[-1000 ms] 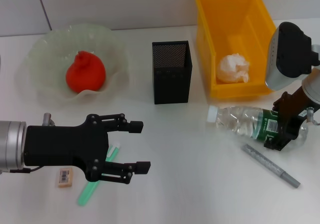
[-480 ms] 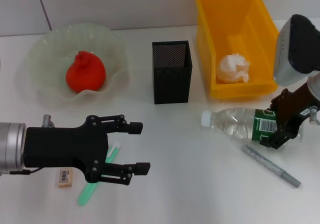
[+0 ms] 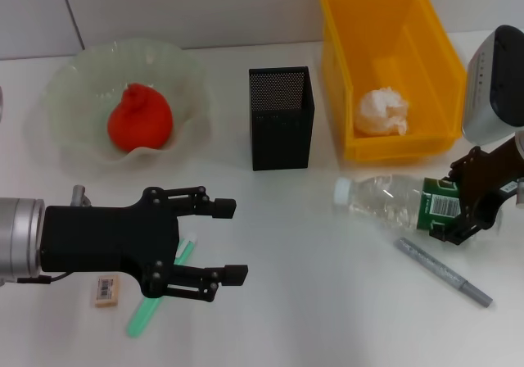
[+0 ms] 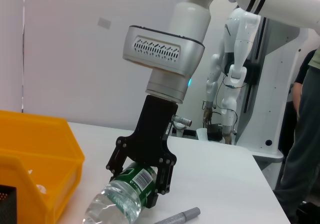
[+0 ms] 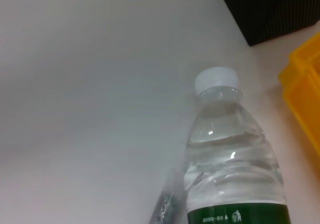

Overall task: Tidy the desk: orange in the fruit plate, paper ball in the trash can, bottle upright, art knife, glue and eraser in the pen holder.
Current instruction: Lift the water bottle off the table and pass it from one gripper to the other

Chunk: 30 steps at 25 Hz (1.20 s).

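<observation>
The right gripper [image 3: 463, 206], clamped on the bottle [image 3: 393, 201] at its green label end, has drawn back toward the bench's right edge and lifted that end; the bottle's white cap now sits higher and nearer the yellow bin [image 3: 385, 72].

left claw [image 3: 225, 242] spread; right claw [image 3: 458, 206] clamped.

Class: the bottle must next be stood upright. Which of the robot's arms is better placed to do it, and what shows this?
The right. The right gripper is already clamped around the lying bottle at its labelled base end. The left gripper hangs open across the desk, over the green stick.
</observation>
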Motion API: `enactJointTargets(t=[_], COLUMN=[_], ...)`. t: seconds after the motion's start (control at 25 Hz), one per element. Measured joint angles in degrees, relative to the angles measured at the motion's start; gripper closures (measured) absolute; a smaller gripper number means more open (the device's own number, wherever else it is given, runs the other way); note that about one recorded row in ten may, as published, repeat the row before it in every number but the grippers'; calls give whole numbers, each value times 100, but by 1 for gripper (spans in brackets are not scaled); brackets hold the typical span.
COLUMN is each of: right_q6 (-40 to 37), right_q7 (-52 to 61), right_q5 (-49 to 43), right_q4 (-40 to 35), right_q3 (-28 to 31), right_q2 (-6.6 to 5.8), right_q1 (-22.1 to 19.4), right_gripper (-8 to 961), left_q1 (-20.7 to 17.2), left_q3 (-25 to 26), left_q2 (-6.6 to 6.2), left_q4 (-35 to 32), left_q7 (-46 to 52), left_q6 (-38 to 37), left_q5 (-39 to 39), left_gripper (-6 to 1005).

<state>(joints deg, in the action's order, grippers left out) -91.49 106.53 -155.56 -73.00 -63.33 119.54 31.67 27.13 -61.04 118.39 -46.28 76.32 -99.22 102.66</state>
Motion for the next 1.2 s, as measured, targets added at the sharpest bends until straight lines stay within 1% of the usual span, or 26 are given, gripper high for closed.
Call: enactJointTargets(t=[0.16, 0.4, 0.72, 1.0, 1.2], right_q6=[-35, -53, -18, 3, 201], right_q7=[0, -1, -75, -265, -468], right_q5=[172, 586, 1191, 1714, 2241], right_q4=[-189, -712, -1142, -1351, -1544], right_q3=[-48, -281, -296, -281, -268], right_q2=[-3, -9, -21, -17, -14], right_q1=[-118, -460, -862, -1137, -1440], right_gripper=[191, 191, 191, 191, 191], left_q1=[1, -1, 6, -10, -25], left_q3=[-3, -4, 10, 46, 49], left_q2=[0, 7, 9, 9, 9], left_q4=[0, 6, 5, 5, 6], left_q7=[2, 1, -11, -12, -4], left_q6=[-1, 0, 9, 17, 17], left_q5=[0, 0, 0, -4, -24], left_gripper=[159, 159, 159, 159, 159])
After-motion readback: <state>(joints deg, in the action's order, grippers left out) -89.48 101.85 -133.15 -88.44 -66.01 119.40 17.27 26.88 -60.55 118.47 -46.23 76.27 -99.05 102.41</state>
